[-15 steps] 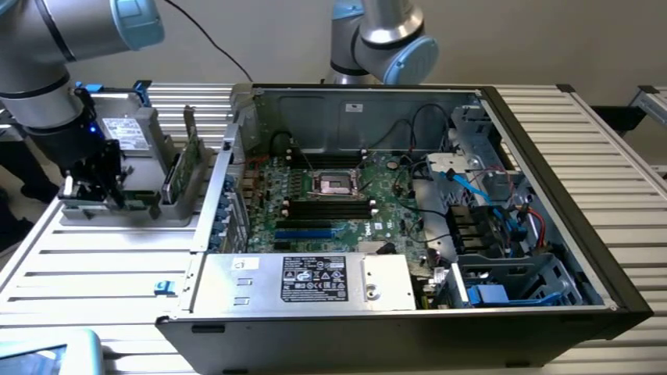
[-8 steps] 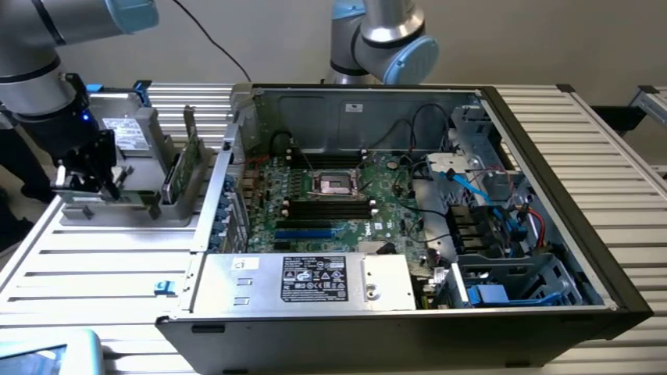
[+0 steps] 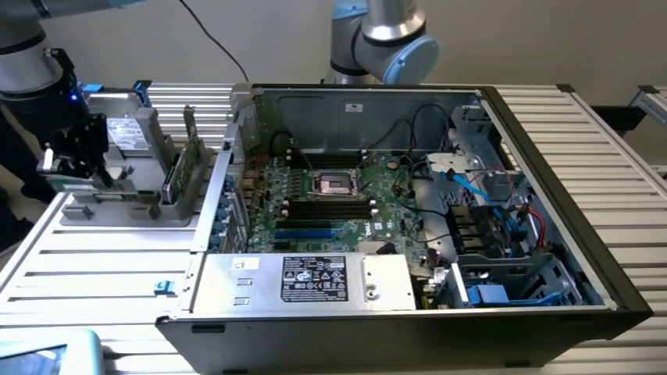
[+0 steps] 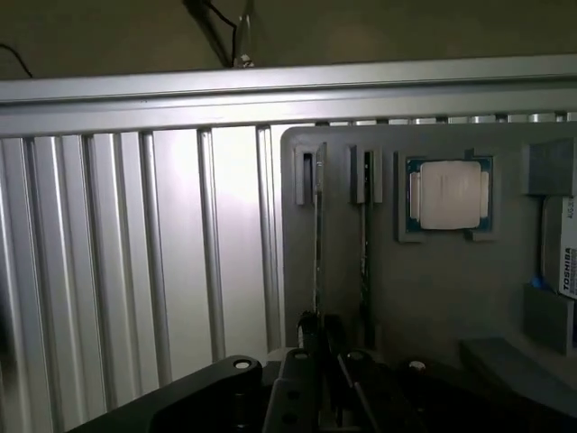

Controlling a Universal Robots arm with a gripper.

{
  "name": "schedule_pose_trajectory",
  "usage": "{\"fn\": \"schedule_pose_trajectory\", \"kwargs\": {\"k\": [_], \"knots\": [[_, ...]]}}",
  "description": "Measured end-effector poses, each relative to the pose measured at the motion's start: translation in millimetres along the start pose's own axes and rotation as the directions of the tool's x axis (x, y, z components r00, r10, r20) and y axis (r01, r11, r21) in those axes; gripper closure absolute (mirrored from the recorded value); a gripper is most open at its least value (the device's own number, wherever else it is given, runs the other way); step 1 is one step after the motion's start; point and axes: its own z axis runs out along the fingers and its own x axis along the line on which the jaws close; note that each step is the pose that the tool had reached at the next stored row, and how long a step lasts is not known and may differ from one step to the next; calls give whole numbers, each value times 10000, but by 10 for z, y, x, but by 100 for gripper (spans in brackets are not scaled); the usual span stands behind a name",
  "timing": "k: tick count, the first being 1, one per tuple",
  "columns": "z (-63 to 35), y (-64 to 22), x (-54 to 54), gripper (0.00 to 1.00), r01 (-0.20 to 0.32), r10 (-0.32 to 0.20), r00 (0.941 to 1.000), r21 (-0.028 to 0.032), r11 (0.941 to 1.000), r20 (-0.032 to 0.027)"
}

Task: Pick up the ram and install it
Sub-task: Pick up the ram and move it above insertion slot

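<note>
Ram is held above the grey tray, seen edge-on, out of its slot brackets and caught in the end effector, whose fingers are pressed together, pinching it. It has lifted off the tray. A second stick stands just beside it in the tray, then a square processor chip and a drive at the tray's far side. Beneath the tray runs the ribbed metal worktop. On the exterior view's right of the tray lies an open computer case, and the end effector hangs over the tray.
</note>
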Motion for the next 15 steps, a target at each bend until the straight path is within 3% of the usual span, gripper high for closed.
{"fn": "schedule_pose_trajectory", "kwargs": {"k": [10,15], "knots": [[-453,-33,-4,86,1,-1,10000,0,10000,0],[-679,-170,-8,86,0,0,10000,0,10000,6]]}}
